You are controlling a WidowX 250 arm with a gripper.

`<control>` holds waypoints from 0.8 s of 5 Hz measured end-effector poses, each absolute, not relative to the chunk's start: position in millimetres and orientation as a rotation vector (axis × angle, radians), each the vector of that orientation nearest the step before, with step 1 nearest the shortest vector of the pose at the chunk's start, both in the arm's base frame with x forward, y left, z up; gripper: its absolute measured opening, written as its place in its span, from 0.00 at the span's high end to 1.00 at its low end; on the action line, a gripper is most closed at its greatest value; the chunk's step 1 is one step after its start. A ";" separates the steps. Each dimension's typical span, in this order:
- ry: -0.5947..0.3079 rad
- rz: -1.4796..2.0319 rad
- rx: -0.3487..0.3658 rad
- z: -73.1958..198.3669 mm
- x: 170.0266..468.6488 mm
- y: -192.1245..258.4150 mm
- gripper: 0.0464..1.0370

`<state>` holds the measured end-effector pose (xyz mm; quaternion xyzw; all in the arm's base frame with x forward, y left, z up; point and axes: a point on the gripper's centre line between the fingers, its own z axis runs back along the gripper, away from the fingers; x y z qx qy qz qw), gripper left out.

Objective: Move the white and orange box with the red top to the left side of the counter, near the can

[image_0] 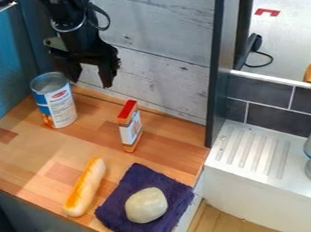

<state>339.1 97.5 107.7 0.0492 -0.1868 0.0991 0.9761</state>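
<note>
gripper: upper left of the frame, fingers spread, nothing between em
can: left side of the frame, pretty much just down-left of the gripper, long axis upright

We are finding no readable words or numbers; the print on the can and the red-topped box is proving too small.

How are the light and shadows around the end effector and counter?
Camera view: black end effector stands out dark against pale wall boards; light falls brighter on the left of the wooden counter; ribbed white drainboard looks bright; dark cloth hides fold detail.
</note>
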 end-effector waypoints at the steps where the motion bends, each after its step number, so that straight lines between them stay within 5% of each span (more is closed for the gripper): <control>1: -0.342 0.202 0.091 96.5 336.1 96.4 0.04; 4: -0.345 0.136 0.035 88.7 336.4 80.0 0.04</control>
